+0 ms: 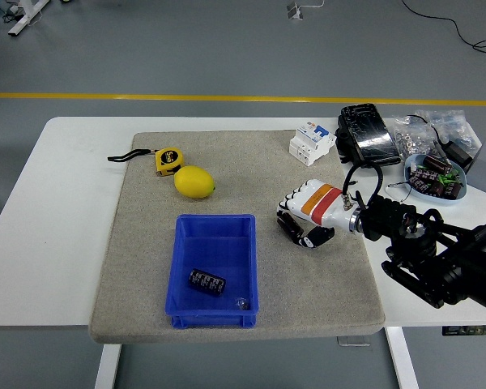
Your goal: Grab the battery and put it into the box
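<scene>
On grey felt mat point(146, 267), right white plastic hand point(306, 212) curled around black cylindrical battery point(289, 228), beside blue plastic box point(215, 228).

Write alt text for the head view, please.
The right robot hand closes its fingers around a black battery on a grey mat, beside a blue box already holding another battery. A lemon and tape measure lie behind.

A robotics lab or workshop: a white worktop point(57, 211) stands on a grey floor crossed by a yellow line point(227, 98). It carries a grey mat point(146, 267), a circuit breaker point(311, 143), bagged parts point(421, 134) and a tape measure point(168, 160).
</scene>
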